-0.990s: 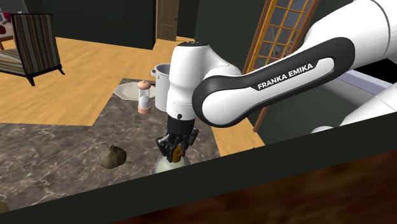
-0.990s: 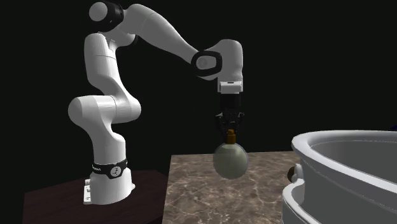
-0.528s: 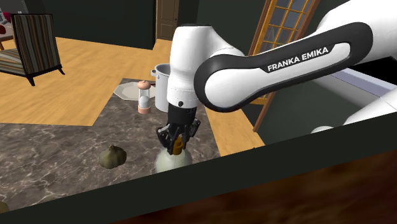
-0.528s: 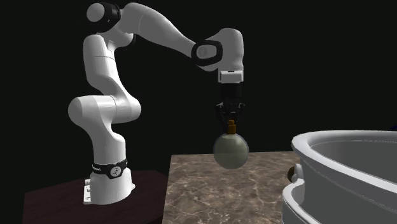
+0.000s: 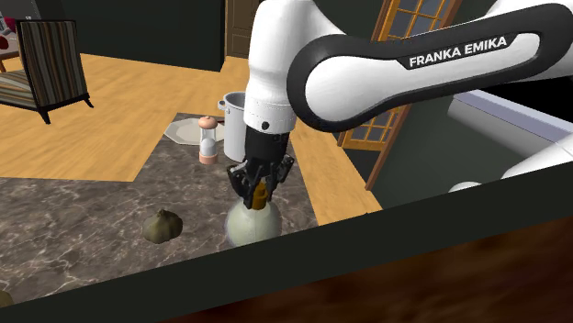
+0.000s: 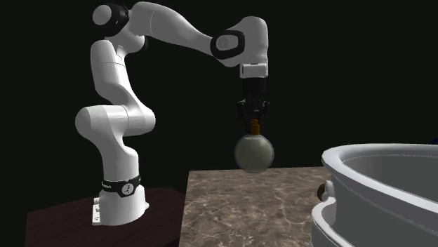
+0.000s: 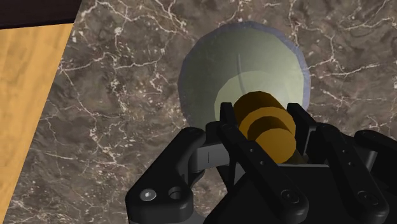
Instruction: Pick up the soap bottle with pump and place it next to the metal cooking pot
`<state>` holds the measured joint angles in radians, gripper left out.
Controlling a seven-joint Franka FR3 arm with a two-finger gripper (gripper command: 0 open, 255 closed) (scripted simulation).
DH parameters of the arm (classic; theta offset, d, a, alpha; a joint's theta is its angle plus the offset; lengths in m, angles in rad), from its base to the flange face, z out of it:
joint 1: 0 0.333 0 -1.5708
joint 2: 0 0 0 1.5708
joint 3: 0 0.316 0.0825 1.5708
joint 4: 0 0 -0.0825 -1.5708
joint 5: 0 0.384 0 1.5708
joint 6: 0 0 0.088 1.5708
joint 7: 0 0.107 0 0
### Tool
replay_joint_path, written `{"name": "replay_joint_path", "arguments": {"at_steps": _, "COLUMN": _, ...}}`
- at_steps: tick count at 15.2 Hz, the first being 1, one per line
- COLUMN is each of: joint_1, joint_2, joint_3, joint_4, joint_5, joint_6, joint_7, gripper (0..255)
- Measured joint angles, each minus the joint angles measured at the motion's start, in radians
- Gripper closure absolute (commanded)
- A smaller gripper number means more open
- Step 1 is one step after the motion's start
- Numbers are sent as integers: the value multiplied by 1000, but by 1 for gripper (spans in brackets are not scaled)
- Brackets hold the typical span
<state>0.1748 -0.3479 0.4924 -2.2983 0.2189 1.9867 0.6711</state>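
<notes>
The end effector (image 5: 260, 186) is clamped narrowly on the amber, ribbed pump neck of the soap bottle (image 5: 252, 225), one black finger on each side of it, as the wrist view shows (image 7: 264, 125). The bottle (image 7: 245, 67) has a smooth, round, pale grey-green body like a bulb, and it hangs straight down under the end effector (image 6: 253, 122). In the second exterior view the bottle (image 6: 254, 152) appears to be just off the desk (image 6: 246, 203), against a black area.

The desk (image 5: 73, 220) is dark brown stone with fine white veins. The bottle is above the part near the stand, close to the side edge where the stone meets the glossy wooden floor (image 5: 129, 96).

The metal cooking pot (image 5: 232, 117), a plain grey cylinder, stands well apart from the bottle, farther along the desk. Just beside it is a small white grinder (image 5: 208, 140) with a peach cap, and a flat pale mat (image 5: 182, 131). A lumpy olive thing (image 5: 162, 226) lies on the shoulder view's left of the bottle, with bare stone between them.
</notes>
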Motion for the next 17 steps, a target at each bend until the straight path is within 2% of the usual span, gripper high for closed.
{"name": "replay_joint_path", "arguments": {"at_steps": 17, "joint_1": -10, "joint_2": -21, "joint_3": -31, "joint_4": 210, "joint_5": -16, "joint_6": -231, "joint_7": 8, "gripper": 255}}
